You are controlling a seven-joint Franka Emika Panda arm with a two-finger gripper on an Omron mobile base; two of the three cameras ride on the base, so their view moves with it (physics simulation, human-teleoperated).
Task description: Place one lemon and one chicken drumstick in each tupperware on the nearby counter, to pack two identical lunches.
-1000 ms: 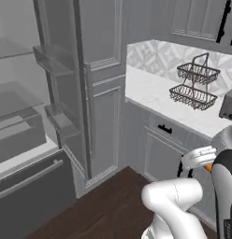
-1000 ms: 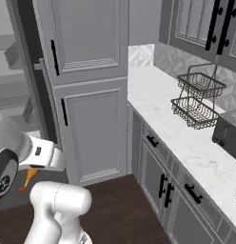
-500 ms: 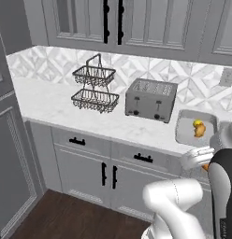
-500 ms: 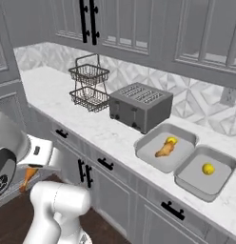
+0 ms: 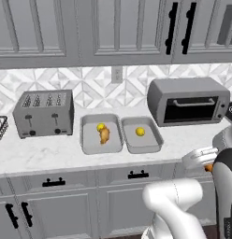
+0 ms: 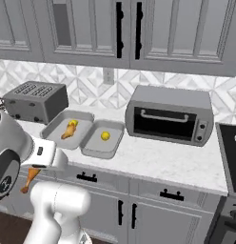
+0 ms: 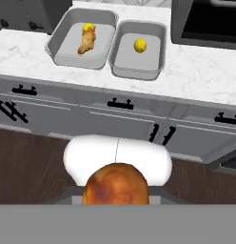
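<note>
I am holding a chicken drumstick [image 7: 115, 183] in the hand [image 6: 32, 170], jaws closed narrow on it, so I can carry it w/o dropping; in the right base view it is hanging below the hand. Ahead of the hand, on the counter [image 5: 52, 151], two tupperware are sitting side by side, touching. The left tupperware [image 7: 67, 47] is already having a lemon and a drumstick. The right tupperware [image 7: 124, 62] is having only a lemon [image 7: 140, 45], so I think my drumstick is going there, beside the lemon.

gripper [image 6: 32, 172] low before the base — clamped on a drumstick [image 7: 116, 185]
</note>
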